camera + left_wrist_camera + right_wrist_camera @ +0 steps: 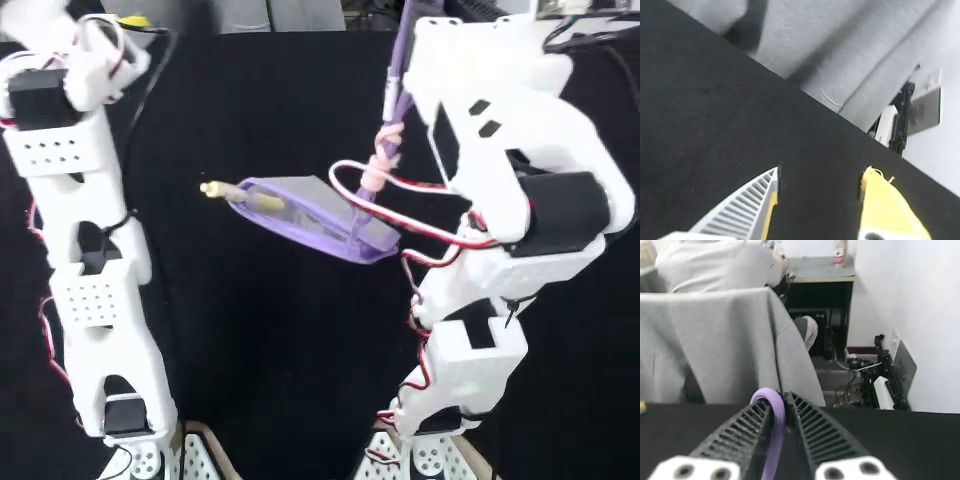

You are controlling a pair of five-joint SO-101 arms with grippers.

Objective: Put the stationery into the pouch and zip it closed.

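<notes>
**Holding the pouch by its strap, with one stick of stationery half inside**

The pouch (310, 215), lilac with a clear side panel, is lying slantwise over the middle of the table (250, 350), its right end being drawn upward. Whether its body is resting on the black surface or hanging just above it cannot be told. A pale yellow stick of stationery (240, 193) is protruding from the pouch's left end, part in and part out. A purple strap (392, 100) is running from the pouch's right end toward the far side, past a pink twisted section. The right gripper (785, 402) is clamping the strap's loop, its jaws pressing together with only the strap between them. The left gripper (820, 175) is hanging at the far left, well apart from the pouch, with its jaws spread wide, holding nothing and facing bare table.

The pouch is looking light, thin and soft, so it is likely sagging and liable to swing when borne by the strap alone. The clear panel is probably slick, making the seam edge beside the opening the better hold. The stick is appearing stiff, light and smooth. It is best gripped at its exposed end and pushed lengthwise, since it could slide out if the left end dips. The zip pull is too small to make out.
</notes>
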